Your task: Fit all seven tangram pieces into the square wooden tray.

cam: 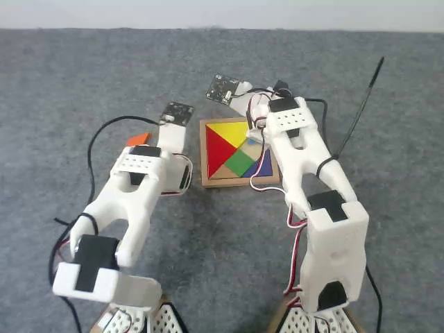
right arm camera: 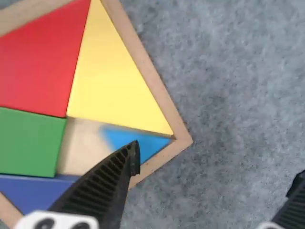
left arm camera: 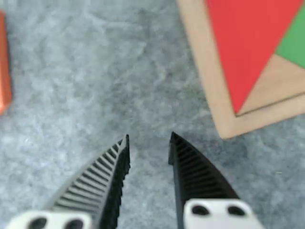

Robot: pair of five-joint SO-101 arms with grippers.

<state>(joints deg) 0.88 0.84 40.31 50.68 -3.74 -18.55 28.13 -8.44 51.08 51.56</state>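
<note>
High view: square wooden tray (cam: 236, 182) at frame centre, slightly above middle, on grey carpet (cam: 69, 83). In tray: red triangle (cam: 220, 154), yellow triangle (cam: 232, 130), green square (cam: 240, 163), dark blue piece (cam: 264, 165), light blue triangle (right arm camera: 143, 143). Orange piece (cam: 139, 139) on carpet, left of tray, apart from it. Left gripper (left arm camera: 149, 137): jaws apart, nothing between, over carpet near tray corner. Right gripper (right arm camera: 217, 167): jaws wide apart, one finger (right arm camera: 114, 174) over light blue triangle at tray corner.

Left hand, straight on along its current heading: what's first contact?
Likely the bare grey mat: the left hand points into the gap between the orange piece and the tray corner, though depth is unclear.
</note>
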